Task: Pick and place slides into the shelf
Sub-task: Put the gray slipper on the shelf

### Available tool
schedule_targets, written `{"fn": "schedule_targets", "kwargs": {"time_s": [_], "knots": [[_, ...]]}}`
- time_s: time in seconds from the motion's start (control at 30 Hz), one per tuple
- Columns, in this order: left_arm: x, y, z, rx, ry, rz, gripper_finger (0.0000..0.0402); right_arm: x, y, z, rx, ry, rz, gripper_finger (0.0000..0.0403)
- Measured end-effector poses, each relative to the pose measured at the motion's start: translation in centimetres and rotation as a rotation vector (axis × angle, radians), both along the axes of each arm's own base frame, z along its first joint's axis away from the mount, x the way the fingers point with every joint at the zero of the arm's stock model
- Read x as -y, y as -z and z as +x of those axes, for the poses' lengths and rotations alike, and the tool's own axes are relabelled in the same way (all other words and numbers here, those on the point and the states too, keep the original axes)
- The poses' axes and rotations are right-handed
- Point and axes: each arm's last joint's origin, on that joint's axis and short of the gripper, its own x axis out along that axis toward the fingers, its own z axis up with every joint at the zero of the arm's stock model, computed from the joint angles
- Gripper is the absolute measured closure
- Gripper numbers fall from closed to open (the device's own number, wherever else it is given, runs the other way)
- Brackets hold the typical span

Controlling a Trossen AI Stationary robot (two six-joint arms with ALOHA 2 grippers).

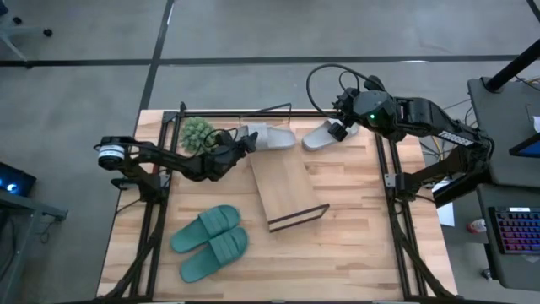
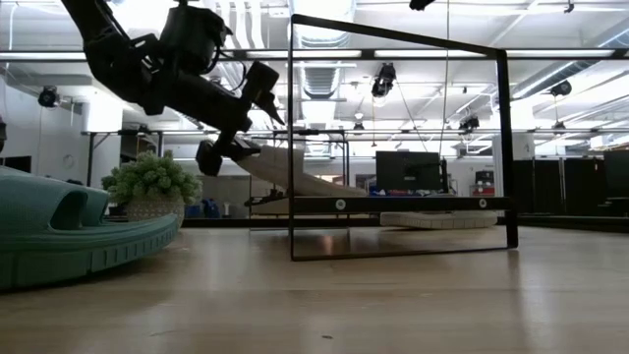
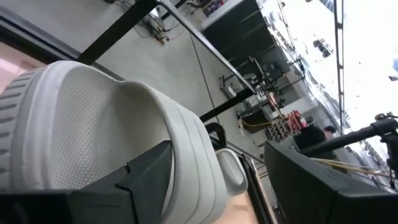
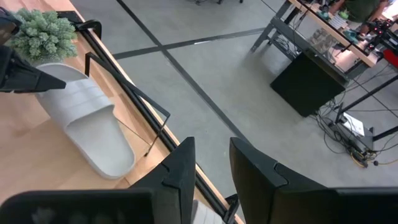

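One light grey slide (image 1: 272, 137) is up in the air at the table's far side, just beyond the far end of the shelf (image 1: 287, 190), with my left gripper (image 1: 243, 145) part open around its strap. In the low view this slide (image 2: 295, 172) slopes down away from the gripper (image 2: 231, 147). The second grey slide (image 1: 323, 136) lies sole-down on the table; my right gripper (image 1: 344, 125) hovers open above its far-right end, touching nothing. The teal pair (image 1: 211, 241) lies side by side near the table's near left. My left gripper has its fingers either side of the grey slide's strap (image 3: 186, 162), not yet gripping it. One finger (image 3: 146, 177) lies on the footbed side against the strap, and the other (image 3: 311, 180) stands outside it. It comes level from the table's left. The slide is lifted and tilted.
A small fuzzy green plant (image 1: 198, 133) stands just left of my left gripper. The shelf's tall black wire frame (image 2: 398, 138) rises at the board's near end. A thin black wire rail (image 1: 236, 111) runs along the table's far edge. Black frame legs flank the table.
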Motion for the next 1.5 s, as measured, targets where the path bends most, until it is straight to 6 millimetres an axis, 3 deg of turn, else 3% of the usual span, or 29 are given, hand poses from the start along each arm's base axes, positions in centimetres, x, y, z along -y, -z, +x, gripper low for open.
{"fn": "schedule_targets", "kwargs": {"time_s": [0.43, 0.77, 1.03, 1.27, 1.5], "knots": [[-0.2, -0.5, -0.1, -0.027, -0.162, 0.046, 0.0162, 0.0, 0.0, 0.0, 0.006, 0.003, 0.004, 0.0312], [0.4, -2.0, 0.3, 0.07, 0.084, 0.078, 0.0162, 0.0, 0.2, 0.0, -0.002, 0.003, 0.005, 0.0312], [1.2, -6.0, -0.3, 0.189, 0.355, 0.38, 0.0162, 0.1, 1.0, 0.4, 0.026, -0.054, 0.062, 0.0312], [1.8, -9.7, -2.5, 0.239, 0.377, 0.574, 0.0162, 1.8, 2.4, -0.6, 0.188, -0.119, 0.154, 0.0312], [2.4, -13.0, -5.3, 0.279, 0.372, 0.747, 0.0162, 3.5, 5.0, -2.0, 0.342, -0.149, 0.252, 0.0312]]}}
